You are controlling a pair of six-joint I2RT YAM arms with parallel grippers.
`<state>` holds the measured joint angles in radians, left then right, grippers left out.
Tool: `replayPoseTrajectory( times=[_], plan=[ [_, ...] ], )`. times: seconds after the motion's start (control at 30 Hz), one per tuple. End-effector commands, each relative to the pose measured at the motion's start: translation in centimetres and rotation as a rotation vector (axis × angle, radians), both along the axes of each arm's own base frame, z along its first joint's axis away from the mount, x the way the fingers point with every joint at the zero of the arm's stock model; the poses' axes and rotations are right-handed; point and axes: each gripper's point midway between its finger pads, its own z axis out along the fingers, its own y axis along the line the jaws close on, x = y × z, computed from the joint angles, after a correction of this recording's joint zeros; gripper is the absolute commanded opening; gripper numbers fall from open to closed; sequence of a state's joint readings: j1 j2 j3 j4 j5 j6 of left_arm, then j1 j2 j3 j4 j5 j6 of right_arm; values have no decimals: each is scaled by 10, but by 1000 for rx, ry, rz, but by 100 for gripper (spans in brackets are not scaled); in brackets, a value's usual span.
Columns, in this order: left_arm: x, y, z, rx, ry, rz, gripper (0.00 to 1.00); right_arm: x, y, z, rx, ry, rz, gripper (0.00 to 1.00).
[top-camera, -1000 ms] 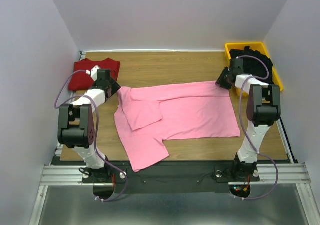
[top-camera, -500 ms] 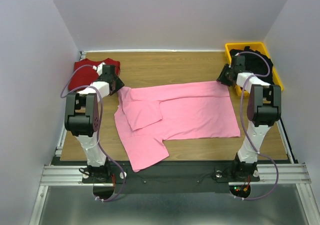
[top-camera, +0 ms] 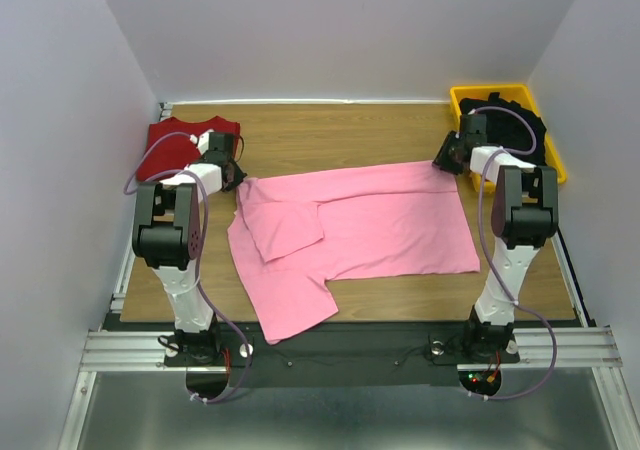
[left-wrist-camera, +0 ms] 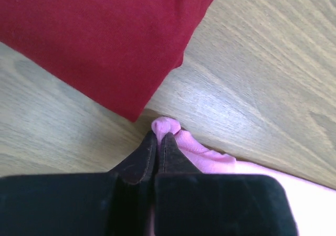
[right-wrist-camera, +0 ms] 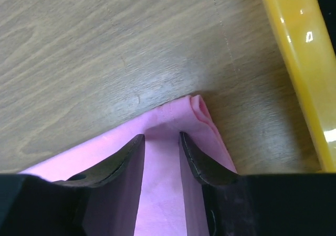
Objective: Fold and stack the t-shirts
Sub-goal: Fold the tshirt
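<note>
The light pink t-shirt (top-camera: 370, 220) lies spread across the middle of the table, with one sleeve folded over its left part. My left gripper (top-camera: 232, 174) is at its far left corner, shut on a pinch of pink cloth (left-wrist-camera: 167, 126) that pokes out past the fingertips (left-wrist-camera: 159, 137). My right gripper (top-camera: 446, 160) is over the far right corner, open, its fingers pressing on the cloth (right-wrist-camera: 199, 115) to either side of a flat strip. The dark red t-shirt (top-camera: 175, 145) lies folded at the back left, right beside the left gripper (left-wrist-camera: 105, 36). The black t-shirt (top-camera: 515, 120) sits in the bin.
A yellow bin (top-camera: 555, 160) stands at the back right, its rim (right-wrist-camera: 299, 63) close to the right gripper. Bare wooden tabletop (top-camera: 330, 135) runs behind the pink shirt. White walls enclose the table on three sides.
My left gripper has shut on the pink shirt's far left corner, and the left arm has come down slightly. The right arm has hardly moved.
</note>
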<state>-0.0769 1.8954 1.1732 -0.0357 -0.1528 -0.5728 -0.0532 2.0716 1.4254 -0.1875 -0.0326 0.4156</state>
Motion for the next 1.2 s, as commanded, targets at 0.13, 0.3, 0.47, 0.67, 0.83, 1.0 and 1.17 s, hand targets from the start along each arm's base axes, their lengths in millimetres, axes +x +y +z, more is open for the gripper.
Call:
replayPoseTrajectory(
  times=[0.13, 0.3, 0.47, 0.67, 0.83, 1.0, 1.17],
  plan=[
    [7, 42, 44, 60, -85, 119, 0, -2, -47, -12, -104, 17, -180, 37],
    [7, 41, 54, 22, -114, 154, 0, -3, -63, -1, -127, -4, -279, 37],
    [20, 40, 67, 18, -160, 143, 0, 0, -68, 6, -128, -19, -288, 37],
    [44, 13, 56, 7, -149, 22, 8, 15, -52, 14, -87, -50, -174, 37],
    [47, 15, 84, 38, -213, 5, 33, 22, -37, 49, -62, -122, -77, 38],
    [37, 25, 118, 82, -264, 32, 57, 17, -16, 102, 8, -221, -8, 38],
    [4, 21, 145, 84, -275, 21, 66, -7, 17, 111, 123, -221, 56, 38]
  ],
)
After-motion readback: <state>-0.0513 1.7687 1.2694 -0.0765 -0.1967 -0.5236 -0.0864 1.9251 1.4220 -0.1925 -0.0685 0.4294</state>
